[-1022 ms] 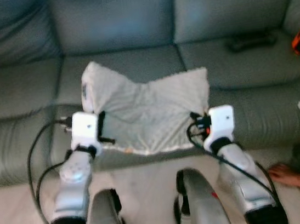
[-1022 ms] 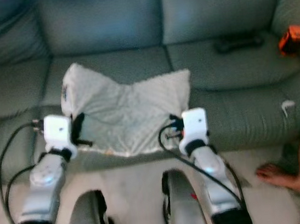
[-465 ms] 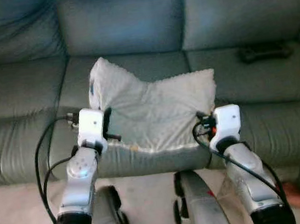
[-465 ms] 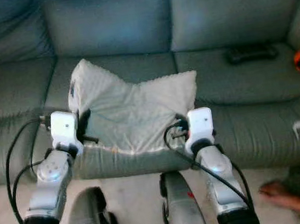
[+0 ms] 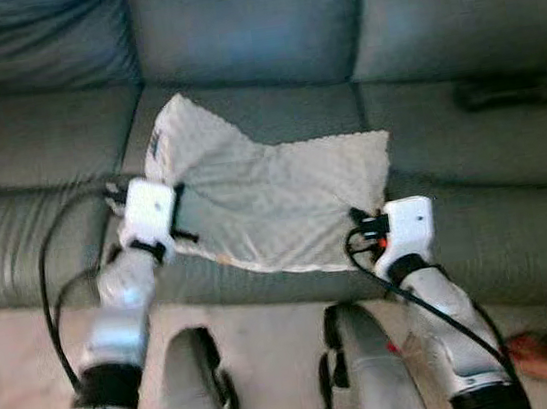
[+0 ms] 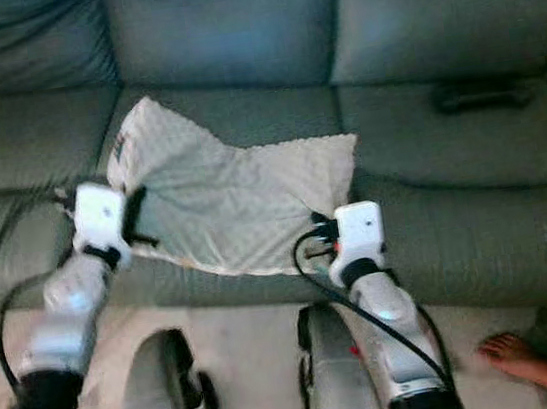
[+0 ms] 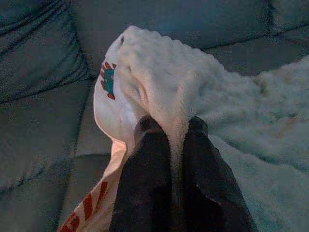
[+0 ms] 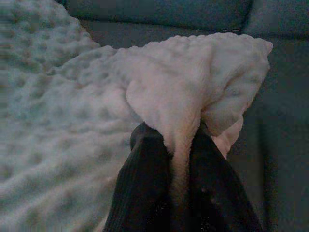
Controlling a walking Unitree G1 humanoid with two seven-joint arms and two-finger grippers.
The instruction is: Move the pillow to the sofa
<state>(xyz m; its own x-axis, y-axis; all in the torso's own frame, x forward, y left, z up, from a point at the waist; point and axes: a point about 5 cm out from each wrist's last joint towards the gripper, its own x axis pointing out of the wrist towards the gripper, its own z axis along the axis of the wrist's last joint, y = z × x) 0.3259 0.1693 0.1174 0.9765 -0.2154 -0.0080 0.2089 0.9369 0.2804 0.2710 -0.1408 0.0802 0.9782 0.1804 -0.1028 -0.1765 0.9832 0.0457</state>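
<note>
Sofa [image 5: 35,155] seat left open; black object [image 5: 501,92] right; foot [image 6: 521,358] nearby.

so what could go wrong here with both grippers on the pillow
The left gripper and right gripper each pinch only a thin fold of the pillow, so it might slip free. Its front edge overhangs the sofa seat, so on release it could slide to the floor.

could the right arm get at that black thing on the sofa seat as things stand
Probably not: the right gripper has its jaws pinched on a corner of the white bumpy pillow, and the black object lies apart, farther back on the grey-green leather sofa.
</note>
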